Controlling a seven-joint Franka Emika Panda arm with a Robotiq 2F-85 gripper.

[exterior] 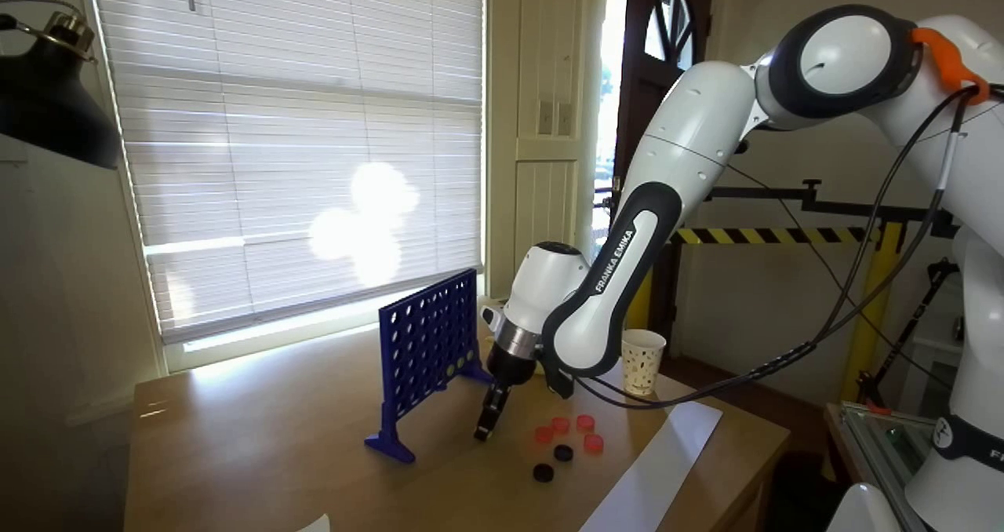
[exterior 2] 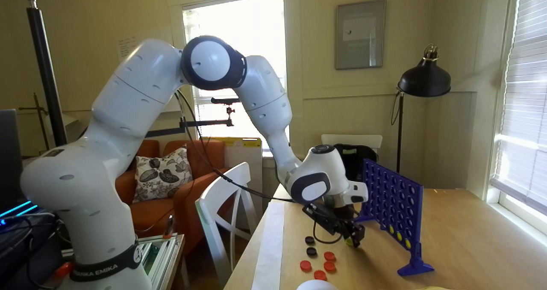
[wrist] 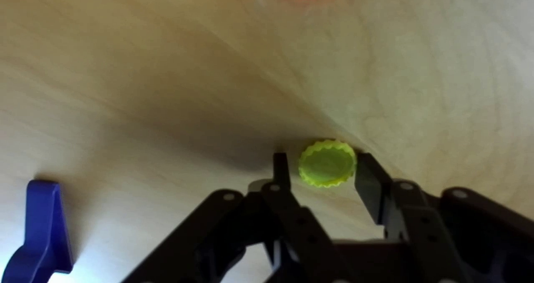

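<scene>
The end effector (wrist: 322,161) stands with its fingers (wrist: 372,187) parted around a yellow disc (wrist: 327,163) on the tabletop (exterior: 259,446); in the wrist view one finger is just beside the rim, and a sliver of wood shows before the other. The disc turns its toothed face toward that camera (round, so about equal in span every way). Wood separates it from the blue rack (exterior: 431,342), upright, its long axis slanting into depth in both exterior views; past the rack, the tabletop stretches to its edge. On the opposite side the margin is tighter: red discs (exterior 2: 329,267) and black discs (exterior 2: 311,252) lie near, then a white strip (exterior: 655,469) runs along the tabletop, with a paper cup (exterior: 643,363) by its end. "FRANKA EMIKA" reads along the forearm (exterior: 627,257); "EMIKA" shows again on the base band (exterior 2: 104,268).
</scene>
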